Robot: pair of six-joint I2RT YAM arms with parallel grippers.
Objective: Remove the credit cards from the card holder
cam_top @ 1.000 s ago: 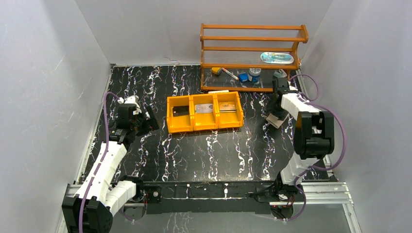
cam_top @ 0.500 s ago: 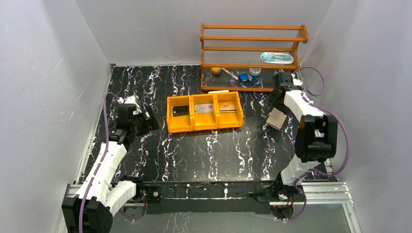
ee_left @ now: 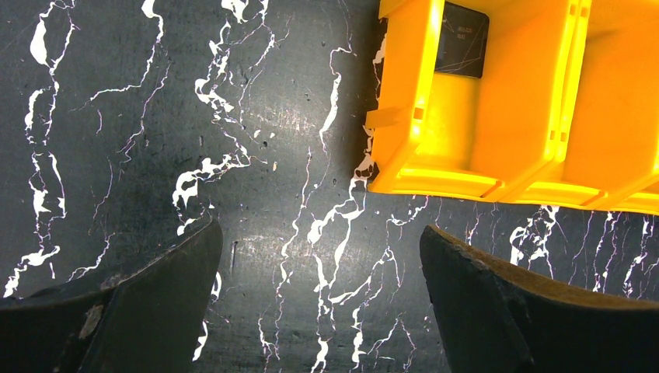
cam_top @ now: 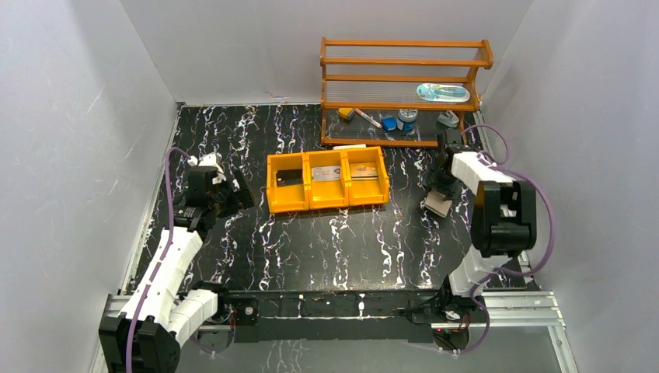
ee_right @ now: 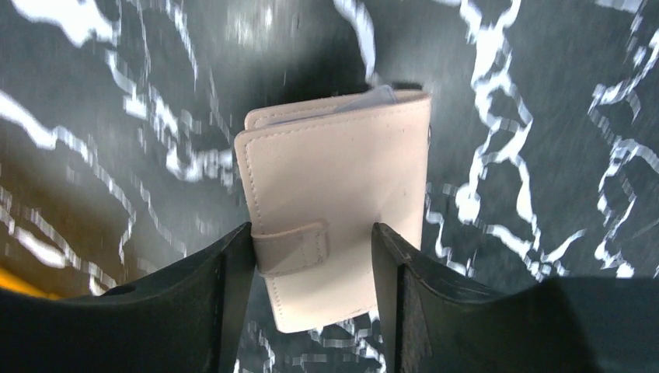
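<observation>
First, your left arm: it reaches forward along the left side of the black, white-veined marble-pattern table [cam_top: 311,249], elbow low and wrist pitched down, so its camera looks straight at the surface.
Your left gripper [ee_left: 319,233]: the fingers are spread wide with nothing between them. It hangs above bare table just beside the tray's left end, which I judge puts it clear of the right arm yet near the drop spot.
Orange three-compartment plastic tray [cam_top: 326,207]: it sits mid-table. Flat credit cards [cam_top: 326,174] lie one to a bin, the left one dark and the others paler, so this is likely your sorting place.
Pale tan stitched-leather card holder [ee_right: 334,186]: it is folded shut on the table at the right, well apart from the tray, with a strap tab across its edge. No card inside shows, only a thin pale sliver at the far edge.
Your right gripper [ee_right: 311,233]: the fingers are narrowed to either side of the holder at the strap, seemingly to pin or lift it before opening. You cannot tell whether they actually press it.
Your right arm: it is folded sharply, with the forearm angled back toward the middle and the wrist pointed down over the holder.
</observation>
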